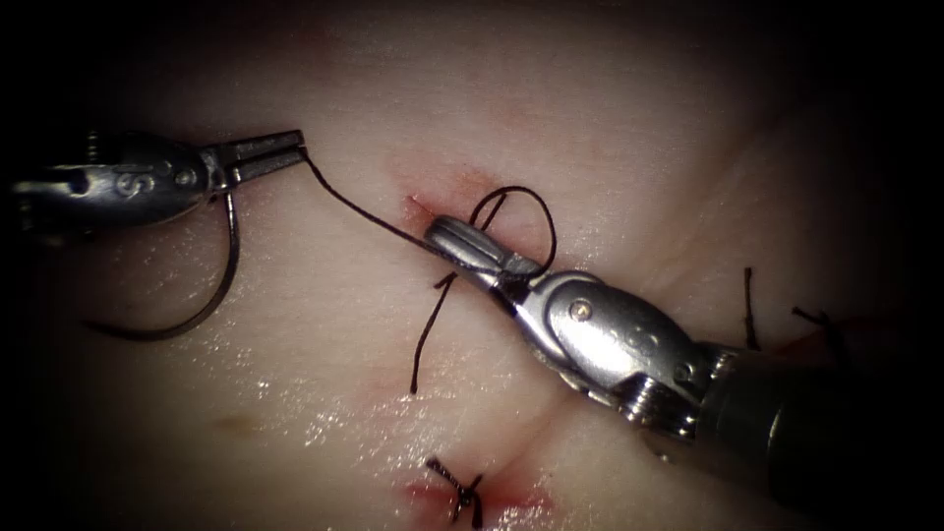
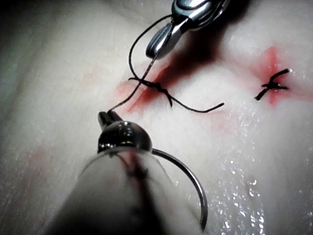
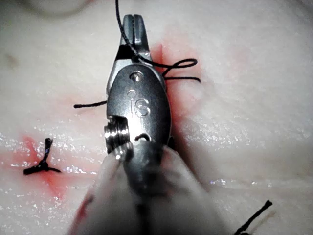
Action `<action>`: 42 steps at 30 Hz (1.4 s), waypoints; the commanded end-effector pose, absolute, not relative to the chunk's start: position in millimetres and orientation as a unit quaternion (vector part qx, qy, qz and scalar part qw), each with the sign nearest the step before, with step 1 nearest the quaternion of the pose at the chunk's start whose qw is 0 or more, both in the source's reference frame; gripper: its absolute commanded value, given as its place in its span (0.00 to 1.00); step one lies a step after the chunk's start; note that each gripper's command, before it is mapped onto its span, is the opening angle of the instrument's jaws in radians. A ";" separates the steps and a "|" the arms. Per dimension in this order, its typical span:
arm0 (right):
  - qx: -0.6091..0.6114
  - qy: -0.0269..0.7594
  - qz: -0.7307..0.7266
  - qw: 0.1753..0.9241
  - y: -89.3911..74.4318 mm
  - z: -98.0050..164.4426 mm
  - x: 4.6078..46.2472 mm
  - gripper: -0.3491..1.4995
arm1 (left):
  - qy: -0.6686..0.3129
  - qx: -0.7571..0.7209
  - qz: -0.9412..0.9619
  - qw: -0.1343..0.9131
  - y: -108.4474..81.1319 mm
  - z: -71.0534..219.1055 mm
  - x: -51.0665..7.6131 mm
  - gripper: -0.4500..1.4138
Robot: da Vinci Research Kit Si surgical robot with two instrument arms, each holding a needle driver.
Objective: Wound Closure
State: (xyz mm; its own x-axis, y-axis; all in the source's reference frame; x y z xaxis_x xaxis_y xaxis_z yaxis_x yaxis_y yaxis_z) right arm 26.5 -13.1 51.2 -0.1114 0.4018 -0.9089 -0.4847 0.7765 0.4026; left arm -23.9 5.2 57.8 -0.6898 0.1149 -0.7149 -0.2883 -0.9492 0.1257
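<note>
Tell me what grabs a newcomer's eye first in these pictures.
The thread stretches dark from the left claw across to the cut, where it curls in a loop around the right claw over red fluid. The left claw is shut on the thread's end, with the curved needle hanging free over the tissue, left of the cut. A finished knot sits lower down.
</note>
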 end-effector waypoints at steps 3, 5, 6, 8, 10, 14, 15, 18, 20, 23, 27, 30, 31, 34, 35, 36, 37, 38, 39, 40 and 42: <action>-0.001 0.699 0.317 0.641 -11.7 51.0 26.9 0.00 | 0.119 -0.369 0.916 0.101 5.2 59.0 -25.4 0.00; 0.014 0.710 0.311 0.632 -11.0 50.8 26.8 0.00 | 0.120 -0.360 0.921 0.093 5.0 59.6 -26.2 0.00; 0.026 0.713 0.306 0.630 -10.6 50.8 26.8 0.00 | 0.120 -0.357 0.922 0.093 4.8 59.8 -26.5 0.00; 0.044 0.716 0.298 0.630 -10.2 50.8 26.8 0.00 | 0.122 -0.350 0.925 0.087 4.5 60.2 -27.3 0.00; 0.068 0.714 0.283 0.637 -9.9 50.9 26.8 0.00 | 0.123 -0.343 0.927 0.083 4.2 60.6 -28.0 0.00; 0.085 0.711 0.249 0.652 -9.6 51.1 27.0 0.00 | 0.124 -0.337 0.930 0.076 4.1 60.6 -28.6 0.00; 0.090 0.712 0.245 0.652 -9.6 51.2 27.1 0.00 | 0.125 -0.336 0.931 0.074 4.2 60.6 -28.8 0.00; 0.114 0.709 0.216 0.661 -9.3 51.6 27.5 0.00 | 0.128 -0.332 0.932 0.070 4.6 60.7 -29.2 0.00; 0.152 0.693 0.182 0.681 -9.0 52.0 27.9 0.00 | 0.131 -0.329 0.933 0.065 4.9 60.7 -29.7 0.00; 0.175 0.679 0.153 0.696 -9.0 52.3 28.1 0.00 | 0.132 -0.327 0.933 0.065 5.2 60.6 -30.0 0.00; 0.204 0.657 0.115 0.717 -9.3 52.7 28.4 0.00 | 0.135 -0.323 0.935 0.063 5.4 60.7 -30.6 0.00; 0.225 0.641 0.078 0.730 -9.8 52.8 28.5 0.00 | 0.136 -0.321 0.935 0.063 5.7 60.7 -31.0 0.00; 0.240 0.627 0.048 0.740 -10.1 52.9 28.5 0.00 | 0.136 -0.321 0.935 0.064 5.8 60.7 -31.1 0.00; 0.248 0.612 0.017 0.751 -10.3 52.9 28.6 0.00 | 0.136 -0.320 0.935 0.062 6.0 60.6 -31.1 0.00; 0.252 0.604 0.005 0.756 -10.3 52.9 28.6 0.00 | 0.136 -0.321 0.935 0.062 6.0 60.6 -31.1 0.00; 0.256 0.594 -0.012 0.762 -10.3 52.9 28.6 0.00 | 0.135 -0.321 0.935 0.062 6.0 60.5 -31.1 0.00; 0.260 0.587 -0.023 0.766 -10.3 53.0 28.6 0.00 | 0.135 -0.321 0.935 0.062 6.0 60.4 -31.0 0.00; 0.262 0.580 -0.037 0.770 -10.3 53.0 28.6 0.00 | 0.134 -0.321 0.935 0.062 6.0 60.4 -31.0 0.00; 0.266 0.570 -0.053 0.776 -10.3 53.0 28.6 0.00 | 0.134 -0.321 0.935 0.062 6.0 60.3 -30.9 0.00; 0.268 0.562 -0.064 0.780 -10.3 53.1 28.6 0.00 | 0.134 -0.322 0.935 0.062 5.9 60.2 -30.9 0.00; 0.275 0.544 -0.089 0.788 -10.5 53.2 28.7 0.00 | 0.133 -0.322 0.935 0.062 5.9 60.1 -30.8 0.00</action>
